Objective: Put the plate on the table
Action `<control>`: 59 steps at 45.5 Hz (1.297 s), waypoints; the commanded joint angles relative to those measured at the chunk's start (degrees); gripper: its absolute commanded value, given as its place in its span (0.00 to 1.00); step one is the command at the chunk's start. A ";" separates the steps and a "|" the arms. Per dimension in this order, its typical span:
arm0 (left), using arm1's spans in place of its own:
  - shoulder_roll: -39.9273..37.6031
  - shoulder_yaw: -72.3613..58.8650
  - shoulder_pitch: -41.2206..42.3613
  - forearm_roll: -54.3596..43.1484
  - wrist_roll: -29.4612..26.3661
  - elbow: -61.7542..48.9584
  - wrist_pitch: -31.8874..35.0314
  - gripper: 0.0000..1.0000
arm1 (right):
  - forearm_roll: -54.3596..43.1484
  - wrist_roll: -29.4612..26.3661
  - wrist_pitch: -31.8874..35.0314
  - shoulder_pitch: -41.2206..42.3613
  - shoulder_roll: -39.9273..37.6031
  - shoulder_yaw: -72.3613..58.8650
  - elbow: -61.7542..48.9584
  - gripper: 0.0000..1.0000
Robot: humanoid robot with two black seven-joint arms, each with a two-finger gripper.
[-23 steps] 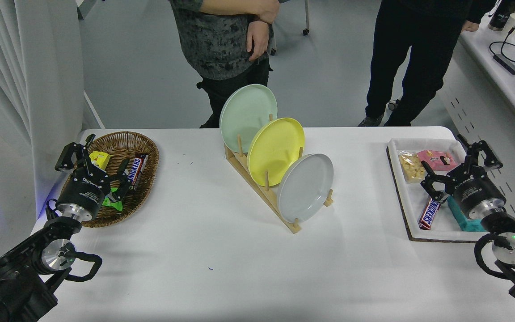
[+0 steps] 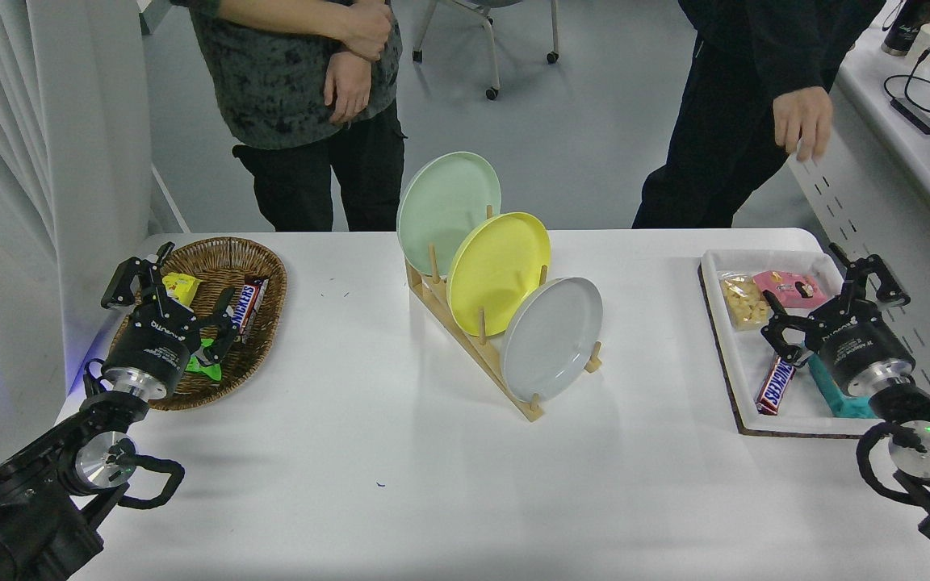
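The light-grey plate (image 2: 550, 339) stands on edge in the front slot of a wooden rack (image 2: 477, 355) at the middle of the white table (image 2: 368, 452). Behind it stand a yellow plate (image 2: 497, 270) and a pale green plate (image 2: 447, 202). My right gripper (image 2: 828, 294) is open and empty over the white tray at the right, well apart from the rack. My left gripper (image 2: 165, 294) is open and parked over the wicker basket at the left.
A wicker basket (image 2: 259, 262) with snack bars sits at the left. A white tray with a cork edge (image 2: 727, 379) holds snacks at the right. Two people (image 2: 303, 81) stand at the far side; one hand (image 2: 804, 121) hangs near the tray's far corner.
Both arms have stayed where they were. The person at the far side has stepped left. The other person has leaned in, and a hand now hangs near the right.
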 commanded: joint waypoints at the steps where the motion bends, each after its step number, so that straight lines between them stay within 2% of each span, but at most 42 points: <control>1: -0.03 0.09 -0.01 0.00 -0.02 0.00 0.00 0.98 | -0.02 -0.01 -0.03 -0.31 -0.01 0.14 -0.07 1.00; 39: 0.06 0.09 -0.01 0.00 -0.10 0.00 0.00 0.98 | -0.02 -0.09 -0.12 -0.75 0.08 -0.12 0.28 1.00; 51: -0.03 0.09 -0.01 0.00 -0.10 0.00 0.00 0.98 | -1.16 -0.18 0.23 1.80 -0.36 -1.53 1.16 1.00; 59: 0.06 0.09 -0.01 0.00 -0.02 0.00 0.00 0.98 | -1.51 -0.18 -0.12 7.69 -2.38 -13.30 1.33 1.00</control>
